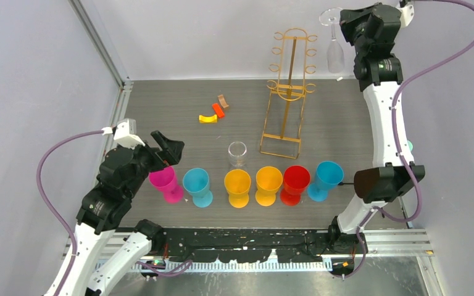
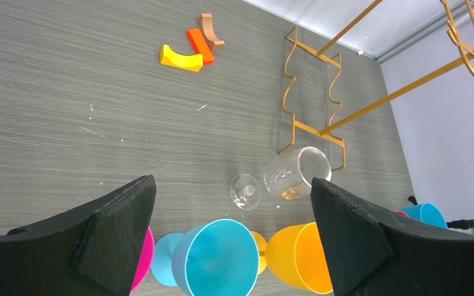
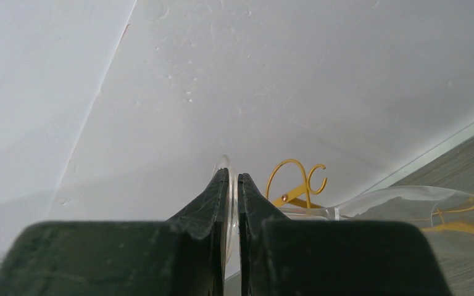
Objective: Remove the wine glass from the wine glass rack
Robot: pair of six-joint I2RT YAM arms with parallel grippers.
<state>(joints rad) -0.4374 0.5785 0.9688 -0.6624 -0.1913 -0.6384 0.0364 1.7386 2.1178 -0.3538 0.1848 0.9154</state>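
Six coloured goblets (image 1: 237, 185); two clear wine glasses (image 1: 237, 154); three small curved blocks (image 1: 218, 111); one gold rack (image 1: 291, 68).

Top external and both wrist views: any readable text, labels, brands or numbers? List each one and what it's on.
No legible text in any view.
Right arm: small pale mark on a black joint housing, too small to read.
Left arm: similar small mark, too small to read.
Wine glass rack: no print visible.
Wine glass: no print visible.

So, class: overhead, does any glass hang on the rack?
No: the wine glass rack has bare hooks; the right pincer holds a wine glass beside it.
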